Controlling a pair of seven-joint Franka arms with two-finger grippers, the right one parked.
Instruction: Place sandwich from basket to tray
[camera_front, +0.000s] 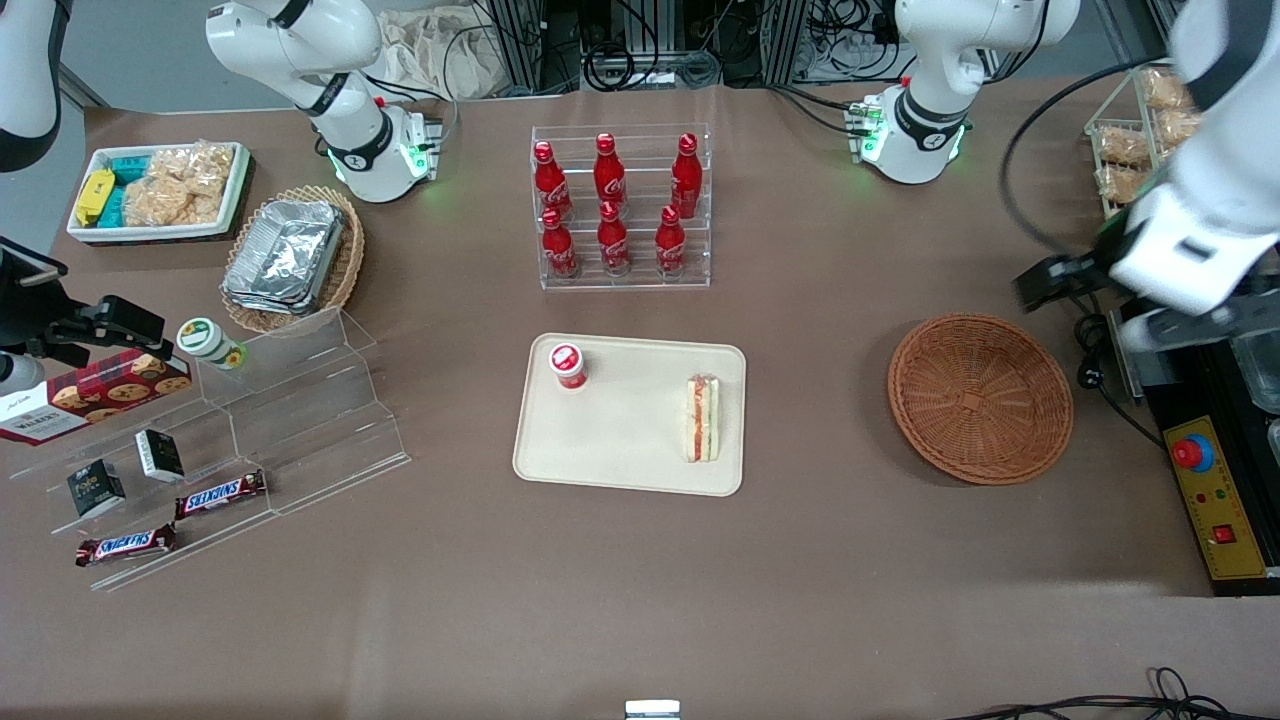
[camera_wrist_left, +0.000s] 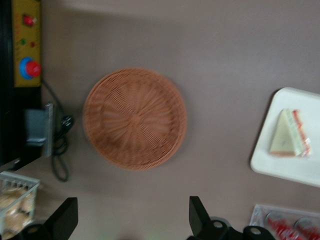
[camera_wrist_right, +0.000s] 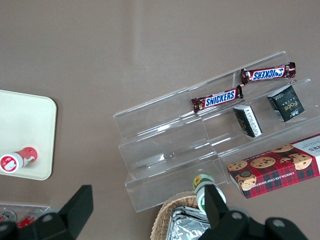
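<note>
The sandwich (camera_front: 702, 418) (camera_wrist_left: 290, 134), a white bread wedge with red and green filling, lies on the cream tray (camera_front: 630, 450) (camera_wrist_left: 280, 165), at the tray's edge nearest the basket. The reddish-brown wicker basket (camera_front: 980, 397) (camera_wrist_left: 135, 118) stands empty toward the working arm's end of the table. My left gripper (camera_front: 1045, 280) (camera_wrist_left: 132, 204) hangs high above the table beside the basket, farther from the front camera than it. It is open, with its fingers wide apart and nothing between them.
A small red-capped bottle (camera_front: 568, 365) also stands on the tray. A clear rack of red cola bottles (camera_front: 620, 210) is farther back. A control box with a red button (camera_front: 1215, 500) and a wire rack of bagged snacks (camera_front: 1135, 140) flank the basket. A stepped acrylic shelf (camera_front: 250, 440) lies toward the parked arm's end.
</note>
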